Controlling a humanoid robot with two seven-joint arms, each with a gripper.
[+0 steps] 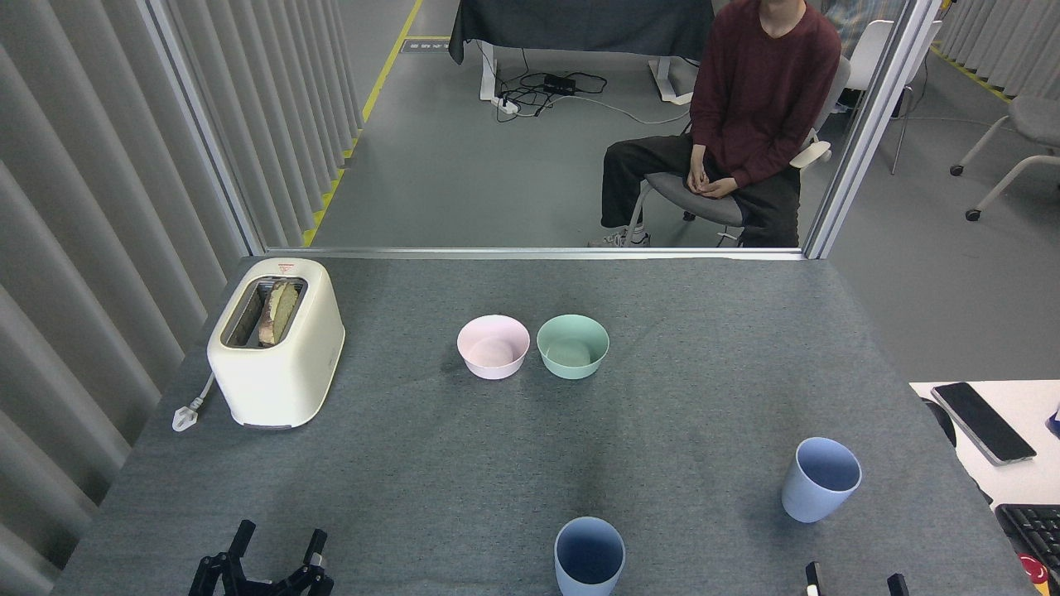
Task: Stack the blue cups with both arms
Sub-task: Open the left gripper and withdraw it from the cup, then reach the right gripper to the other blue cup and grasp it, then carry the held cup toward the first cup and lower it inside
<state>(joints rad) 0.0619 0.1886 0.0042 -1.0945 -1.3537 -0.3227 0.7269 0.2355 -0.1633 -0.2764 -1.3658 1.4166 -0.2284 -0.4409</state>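
Note:
Two blue cups stand upright on the grey table (679,348). One blue cup (590,556) is at the front centre, the other blue cup (820,479) stands further right. My left gripper (277,540) rises from the bottom edge at the front left, open, nothing between its fingers, well left of the front cup. Only the two fingertips of my right gripper (853,577) show at the bottom right edge, spread apart, below the right cup.
A cream toaster (276,342) with bread stands at the left, its plug (186,415) beside it. A pink bowl (493,346) and a green bowl (572,345) sit mid-table. A person (737,124) sits beyond the table. A phone (983,421) lies on a side desk.

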